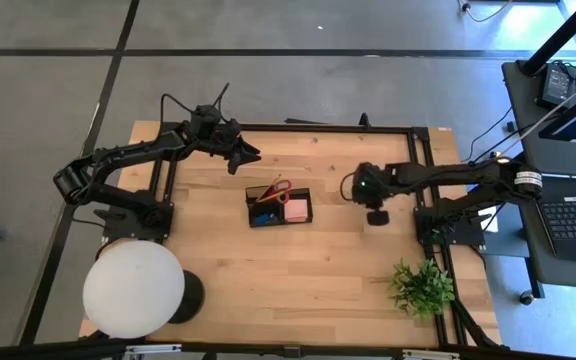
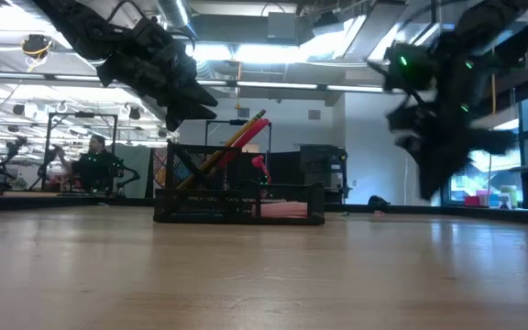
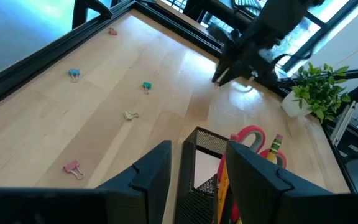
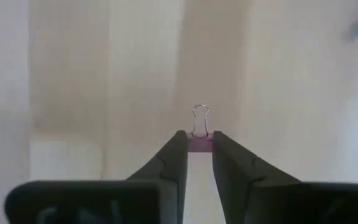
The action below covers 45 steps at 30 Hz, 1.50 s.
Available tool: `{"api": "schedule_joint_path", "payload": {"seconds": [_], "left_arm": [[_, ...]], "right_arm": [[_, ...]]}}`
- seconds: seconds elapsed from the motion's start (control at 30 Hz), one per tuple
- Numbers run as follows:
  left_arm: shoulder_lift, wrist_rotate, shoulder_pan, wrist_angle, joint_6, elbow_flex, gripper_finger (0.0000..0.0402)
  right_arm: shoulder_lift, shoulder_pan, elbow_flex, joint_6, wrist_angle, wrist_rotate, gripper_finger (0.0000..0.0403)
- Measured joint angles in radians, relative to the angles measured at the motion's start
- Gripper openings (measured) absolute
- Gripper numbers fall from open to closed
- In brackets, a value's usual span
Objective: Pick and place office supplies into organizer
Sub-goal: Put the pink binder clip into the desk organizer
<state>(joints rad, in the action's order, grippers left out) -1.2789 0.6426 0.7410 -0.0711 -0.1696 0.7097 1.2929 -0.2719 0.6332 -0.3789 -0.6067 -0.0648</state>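
Note:
The black organizer stands mid-table, holding red-handled scissors, pencils and a pink note block. To its right, my right gripper is shut on a small pink binder clip above the wood. My left gripper hangs open above the table, just beyond the organizer's far left corner, holding nothing. Several loose binder clips lie on the table, among them a blue one, a teal one and a pink one. My right gripper pinches the clip's pink body between the very ends of its two fingers. The fingers come steeply from above, pointing down. The clip's wire handle sticks out past the fingertips. In the low view the fingertips hang clear of the table.
A large white round lamp fills the near left corner. A green plant stands at the near right. A black frame rims the table. Bare wood lies between the organizer and my right gripper.

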Motion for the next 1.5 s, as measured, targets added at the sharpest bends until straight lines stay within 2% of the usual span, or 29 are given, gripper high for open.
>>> {"api": "schedule_joint_path", "payload": {"seconds": [0.2, 0.33, 0.47, 0.63, 0.73, 1.07, 1.43, 1.5], "left_arm": [[0.0, 0.0, 0.0, 0.0, 0.0, 0.0, 0.0147], [0.0, 0.0, 0.0, 0.0, 0.0, 0.0, 0.0147], [0.0, 0.0, 0.0, 0.0, 0.0, 0.0, 0.0147], [0.0, 0.0, 0.0, 0.0, 0.0, 0.0, 0.0147], [0.0, 0.0, 0.0, 0.0, 0.0, 0.0, 0.0147], [0.0, 0.0, 0.0, 0.001, 0.007, 0.0, 0.0147], [0.0, 0.0, 0.0, 0.002, 0.008, 0.0, 0.0147], [0.0, -0.001, 0.0, 0.002, 0.008, 0.0, 0.0147]], "right_arm": [[-0.002, 0.018, 0.146, 0.134, 0.074, 0.006, 0.0071], [-0.003, 0.06, 0.224, 0.232, 0.21, 0.01, 0.0066], [-0.003, 0.124, 0.263, 0.244, 0.39, 0.005, 0.0065], [0.02, 0.211, 0.265, 0.242, 0.587, -0.101, 0.0066], [0.073, 0.253, 0.264, 0.236, 0.676, -0.143, 0.0066], [0.323, 0.328, 0.264, 0.214, 1.008, -0.146, 0.0067], [0.513, 0.385, 0.265, 0.216, 1.131, -0.15, 0.0067], [0.549, 0.398, 0.275, 0.216, 1.15, -0.176, 0.0067]]}}
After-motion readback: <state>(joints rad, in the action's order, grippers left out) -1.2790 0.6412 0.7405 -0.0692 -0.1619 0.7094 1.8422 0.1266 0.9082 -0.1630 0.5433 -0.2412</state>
